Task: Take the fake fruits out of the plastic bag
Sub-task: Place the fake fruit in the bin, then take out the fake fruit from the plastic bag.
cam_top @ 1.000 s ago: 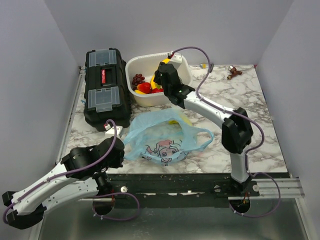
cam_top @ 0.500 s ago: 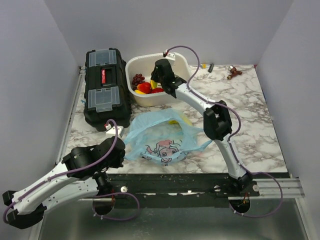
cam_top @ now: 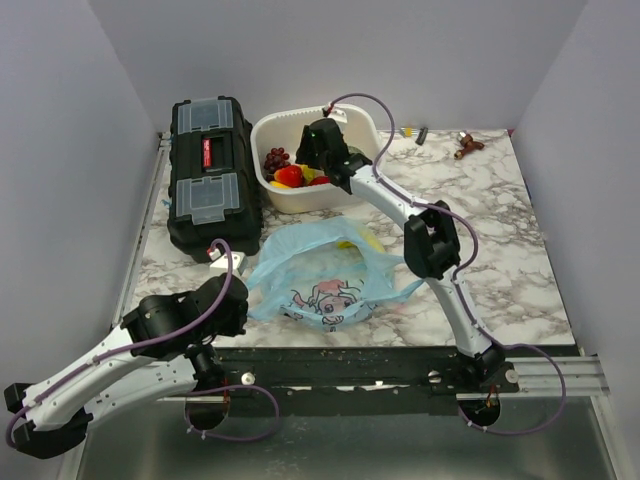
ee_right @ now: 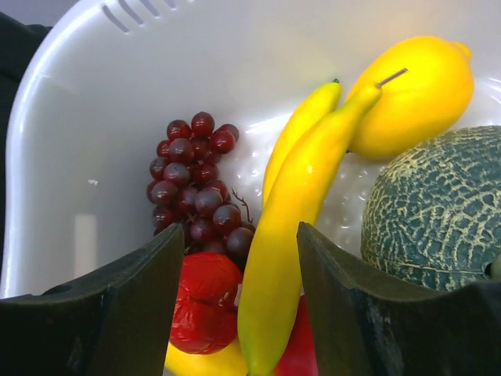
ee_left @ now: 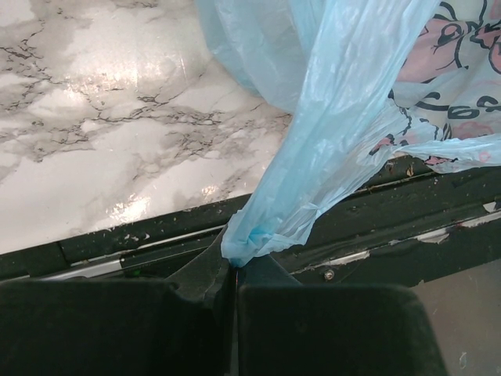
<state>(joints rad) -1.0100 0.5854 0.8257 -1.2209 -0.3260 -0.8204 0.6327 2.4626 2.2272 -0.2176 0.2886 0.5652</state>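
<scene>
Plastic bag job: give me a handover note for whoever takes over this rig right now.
Left gripper: shut on a bunched edge of the plastic bag, at the near edge of the table.
Right gripper: open above the white tub, jaws either side of the bananas.
Done: grapes, red piece, bananas and melon lie in the tub, beside a lemon.
Left: something yellow shows at the bag's far side. Check it, and take out any fruit there.
</scene>
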